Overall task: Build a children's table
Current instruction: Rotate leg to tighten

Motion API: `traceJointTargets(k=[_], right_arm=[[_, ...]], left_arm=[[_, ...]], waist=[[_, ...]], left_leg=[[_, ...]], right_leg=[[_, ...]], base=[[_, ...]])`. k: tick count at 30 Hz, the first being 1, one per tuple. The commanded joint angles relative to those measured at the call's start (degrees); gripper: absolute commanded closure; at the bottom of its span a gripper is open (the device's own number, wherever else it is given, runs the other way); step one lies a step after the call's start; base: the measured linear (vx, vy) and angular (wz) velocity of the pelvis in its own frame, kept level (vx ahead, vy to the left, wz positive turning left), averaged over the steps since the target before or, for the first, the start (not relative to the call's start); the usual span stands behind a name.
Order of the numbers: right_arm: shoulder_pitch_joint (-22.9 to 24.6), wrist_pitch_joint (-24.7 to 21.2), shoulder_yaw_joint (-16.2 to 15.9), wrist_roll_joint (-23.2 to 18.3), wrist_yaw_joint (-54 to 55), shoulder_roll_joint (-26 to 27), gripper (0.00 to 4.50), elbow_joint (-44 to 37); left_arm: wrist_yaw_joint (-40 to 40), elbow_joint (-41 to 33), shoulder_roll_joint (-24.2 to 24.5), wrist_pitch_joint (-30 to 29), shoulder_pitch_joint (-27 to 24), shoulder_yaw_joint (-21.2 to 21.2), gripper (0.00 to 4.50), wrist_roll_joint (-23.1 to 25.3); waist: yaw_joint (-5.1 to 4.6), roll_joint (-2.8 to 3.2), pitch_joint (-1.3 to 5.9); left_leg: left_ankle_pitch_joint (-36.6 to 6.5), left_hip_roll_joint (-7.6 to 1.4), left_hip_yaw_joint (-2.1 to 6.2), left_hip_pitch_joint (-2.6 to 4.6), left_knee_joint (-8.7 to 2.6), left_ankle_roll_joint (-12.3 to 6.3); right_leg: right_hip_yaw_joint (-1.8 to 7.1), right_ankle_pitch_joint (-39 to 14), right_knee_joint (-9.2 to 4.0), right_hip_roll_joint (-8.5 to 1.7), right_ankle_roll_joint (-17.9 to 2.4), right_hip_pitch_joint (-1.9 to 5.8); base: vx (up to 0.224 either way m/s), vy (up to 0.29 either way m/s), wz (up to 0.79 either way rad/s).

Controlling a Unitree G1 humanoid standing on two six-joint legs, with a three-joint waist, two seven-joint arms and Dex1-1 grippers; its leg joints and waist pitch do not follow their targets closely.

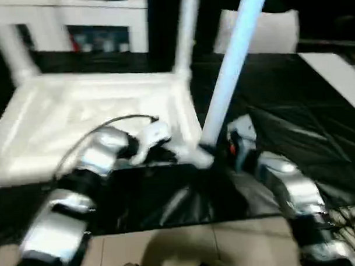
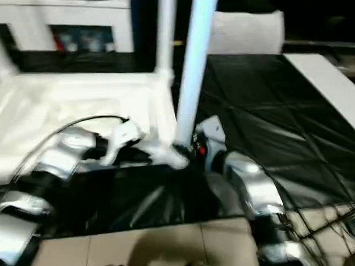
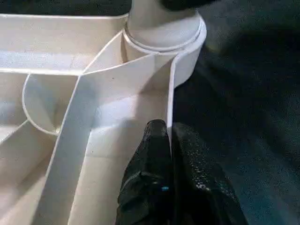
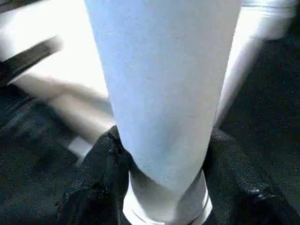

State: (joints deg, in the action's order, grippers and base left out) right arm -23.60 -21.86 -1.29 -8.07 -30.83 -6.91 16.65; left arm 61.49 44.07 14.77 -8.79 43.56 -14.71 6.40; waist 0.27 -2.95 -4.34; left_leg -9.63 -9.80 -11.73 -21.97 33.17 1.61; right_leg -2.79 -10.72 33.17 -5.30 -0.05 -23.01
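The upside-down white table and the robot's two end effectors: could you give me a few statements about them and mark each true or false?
1. The tabletop lies with its ribbed underside up. True.
2. The right end effector has its fingers on either side of a leg standing in the near corner socket. True.
3. The left end effector holds a loose leg in the air. False: it is pinched on the tabletop's rim wall beside that socket.
4. The tabletop rests on bare wooden planks. False: it lies on a black sheet.
5. Other legs already stand in the far corners. True.
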Motion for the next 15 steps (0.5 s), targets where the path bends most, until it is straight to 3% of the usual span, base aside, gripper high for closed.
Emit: traceJointTargets(k=[1, 2, 4, 6, 7, 11, 15], right_arm=[[-2.03, -3.01, -4.41, 0.36, 5.01, 5.78, 2.56, 1.94], [-3.19, -3.04, -4.00, 0.31, 7.81, 7.84, 2.56, 3.07], [-3.80, -2.97, -3.63, 0.28, 9.29, 9.16, 2.56, 3.65], [-4.43, -1.24, -3.63, 0.44, 9.74, 10.82, 2.56, 3.86], [-4.47, -0.61, -3.73, 0.78, 9.97, 11.24, 2.00, 3.60], [-4.02, -0.71, -2.58, 0.29, 10.21, 11.79, 1.65, 2.31], [-0.05, 2.64, -2.89, -0.09, 3.29, 4.79, 1.29, -1.87]], left_arm=[[-7.10, -0.38, -6.64, -3.53, 1.07, -0.27, 4.50, -2.09], [-10.18, -0.64, -7.81, -4.88, 1.35, 0.49, 4.50, -1.77], [-11.93, -0.93, -8.47, -5.71, 1.46, 0.93, 4.50, -1.48], [-13.21, -1.56, -9.12, -6.47, 1.50, 0.90, 4.50, -0.56], [-13.58, -1.94, -9.24, -6.69, 1.41, 0.78, 4.50, -0.13], [-12.71, -3.13, -8.48, -6.29, 0.73, -0.17, 4.50, 0.98], [-5.83, -4.17, -3.42, -1.96, -0.98, -1.78, 4.50, 1.26]], waist=[[-0.39, 0.32, 2.65], [-0.84, 0.16, 2.64], [-1.19, 0.18, 2.47], [-1.18, 0.01, 2.46], [-1.19, 0.04, 2.44], [-1.22, 0.17, 2.47], [-0.77, 0.44, 2.90]], left_leg=[[-27.81, -3.53, 3.34, 1.77, -5.30, 4.65], [-27.16, -3.46, 3.24, 1.50, -5.36, 4.26], [-28.68, -3.24, 3.01, 2.00, -5.05, 3.53], [-27.79, -3.18, 2.82, 1.97, -4.90, 2.38], [-26.98, -3.21, 2.80, 1.85, -4.96, 1.91], [-25.74, -3.36, 2.67, 1.71, -5.18, 1.58], [-22.82, -3.57, 2.35, 1.50, -5.17, 0.77]], right_leg=[[1.79, -32.03, -5.07, -3.78, -6.87, 0.62], [1.84, -29.94, -5.06, -3.70, -7.36, 0.63], [2.01, -30.40, -5.61, -3.70, -7.30, 0.04], [2.27, -30.53, -5.84, -3.87, -7.02, -0.02], [2.28, -30.16, -5.87, -3.81, -6.87, 0.15], [2.43, -27.60, -5.58, -3.61, -7.37, 0.21], [2.62, -20.96, -5.00, -3.48, -8.49, 0.80]], base=[[0.000, 0.000, 0.00], [0.000, 0.000, 0.00], [0.000, 0.000, 0.00], [0.000, 0.000, 0.00], [0.000, 0.000, 0.00], [0.000, 0.000, 0.00], [0.000, 0.000, 0.00]])
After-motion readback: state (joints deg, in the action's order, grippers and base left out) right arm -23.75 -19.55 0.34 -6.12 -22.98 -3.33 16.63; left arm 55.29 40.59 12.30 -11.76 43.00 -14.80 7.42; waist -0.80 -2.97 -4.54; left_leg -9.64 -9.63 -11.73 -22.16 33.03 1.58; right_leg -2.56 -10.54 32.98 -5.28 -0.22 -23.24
